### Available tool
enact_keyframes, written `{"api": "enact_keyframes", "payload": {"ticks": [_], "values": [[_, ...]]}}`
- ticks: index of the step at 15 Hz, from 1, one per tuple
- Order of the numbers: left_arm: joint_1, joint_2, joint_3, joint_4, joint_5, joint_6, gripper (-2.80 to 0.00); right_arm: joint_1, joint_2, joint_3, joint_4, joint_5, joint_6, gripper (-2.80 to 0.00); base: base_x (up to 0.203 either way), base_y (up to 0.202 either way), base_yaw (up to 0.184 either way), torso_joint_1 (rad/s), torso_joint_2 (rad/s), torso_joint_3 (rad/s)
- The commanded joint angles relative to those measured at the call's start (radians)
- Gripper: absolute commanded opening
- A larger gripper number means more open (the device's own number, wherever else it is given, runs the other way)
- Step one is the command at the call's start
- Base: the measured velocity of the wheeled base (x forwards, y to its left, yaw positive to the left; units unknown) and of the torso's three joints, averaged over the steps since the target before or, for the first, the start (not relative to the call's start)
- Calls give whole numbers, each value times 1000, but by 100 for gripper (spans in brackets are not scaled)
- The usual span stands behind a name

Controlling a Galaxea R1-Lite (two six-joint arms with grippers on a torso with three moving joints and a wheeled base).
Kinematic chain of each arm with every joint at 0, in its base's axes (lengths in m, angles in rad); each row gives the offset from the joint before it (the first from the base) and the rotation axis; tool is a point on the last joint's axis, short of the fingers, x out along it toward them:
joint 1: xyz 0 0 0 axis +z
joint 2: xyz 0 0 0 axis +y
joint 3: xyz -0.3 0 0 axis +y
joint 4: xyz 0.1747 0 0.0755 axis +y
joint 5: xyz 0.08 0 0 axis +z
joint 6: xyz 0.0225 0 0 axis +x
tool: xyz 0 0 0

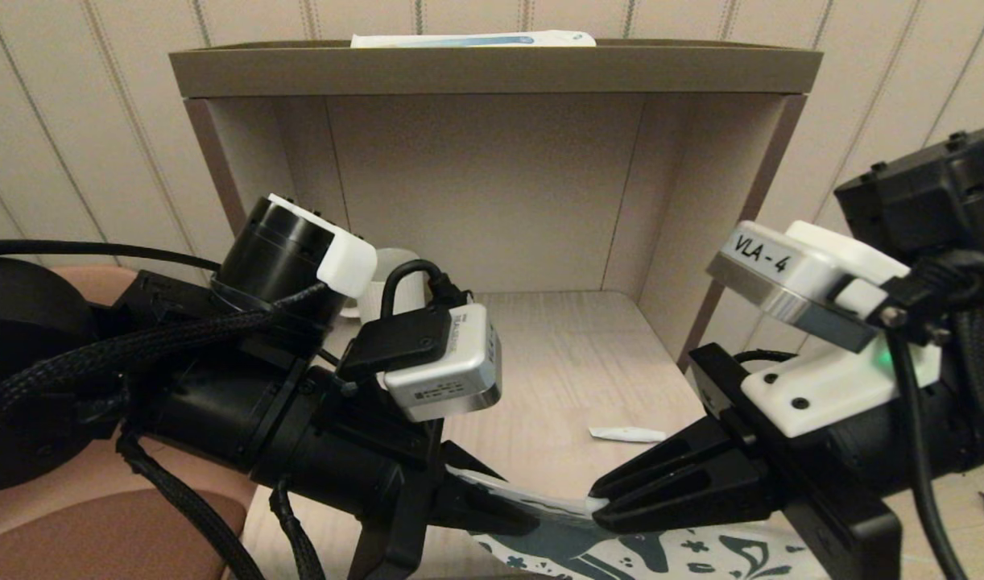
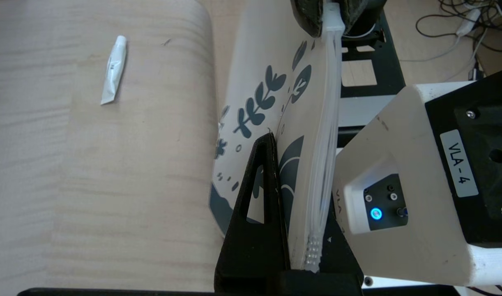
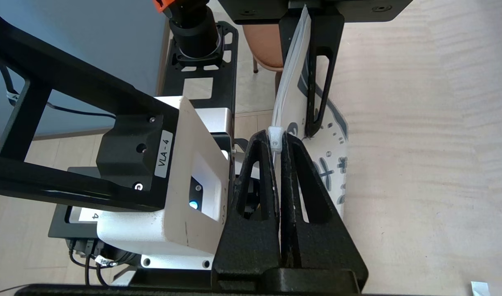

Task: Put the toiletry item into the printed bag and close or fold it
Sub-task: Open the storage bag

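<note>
Head view, both grippers (image 1: 500, 503) (image 1: 601, 503) clamp printed bag (image 1: 621, 552), tube (image 1: 627, 434) outside

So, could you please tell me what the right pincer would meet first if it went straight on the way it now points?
Probably the left pincer, which holds the same bag edge just ahead of the right pincer.

head overlooks table (image 1: 572, 379), wrists close

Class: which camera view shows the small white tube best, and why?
Left wrist view: the toiletry item lies whole and unobstructed on the bare table. The head view shows it small, beyond the grippers. The right wrist view does not clearly show it.
</note>
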Motion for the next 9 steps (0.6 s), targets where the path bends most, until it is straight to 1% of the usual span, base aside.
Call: {"api": "enact_keyframes", "payload": {"ticks": [1, 5, 9], "values": [[2, -2, 1, 1, -4, 3, -280, 0, -6, -1, 2, 4, -2, -280, 0, 0, 0, 0, 0, 0], [3, -7, 7, 1, -6, 3, -280, -1, -20, 7, 4, 3, -4, -280, 0, 0, 0, 0, 0, 0], [12, -7, 8, 1, -6, 3, -280, -25, -94, 48, 8, 1, -10, -280, 0, 0, 0, 0, 0, 0]]}}
